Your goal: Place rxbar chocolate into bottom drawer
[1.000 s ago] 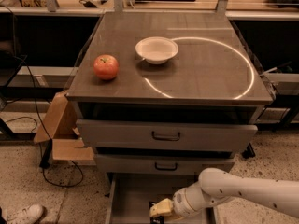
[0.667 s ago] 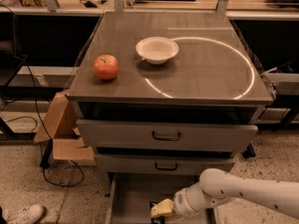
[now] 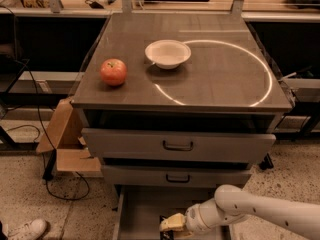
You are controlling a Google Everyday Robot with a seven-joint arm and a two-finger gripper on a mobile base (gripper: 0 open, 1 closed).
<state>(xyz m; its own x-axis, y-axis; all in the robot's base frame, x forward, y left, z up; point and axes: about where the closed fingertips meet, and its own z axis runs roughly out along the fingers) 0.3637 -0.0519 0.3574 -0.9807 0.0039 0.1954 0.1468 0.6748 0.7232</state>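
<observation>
Low at the near edge, the tool (image 3: pixel 171 223) sits inside the pulled-out bottom drawer (image 3: pixel 139 209); whether it is open or closed cannot be told. A small dark shape, the rxbar chocolate (image 3: pixel 164 219), shows at its left tip. Up on the desk (image 3: pixel 220 79) rest a red apple (image 3: pixel 113 72) and, farther right, a white bowl (image 3: pixel 168 53).

Jaws hang low, bottom centre. Left of them: speckled floor (image 3: pixel 25 186), a cardboard box (image 3: pixel 64 146), a cable (image 3: pixel 64 198). Above: the grey table (image 3: pixel 220 79).
</observation>
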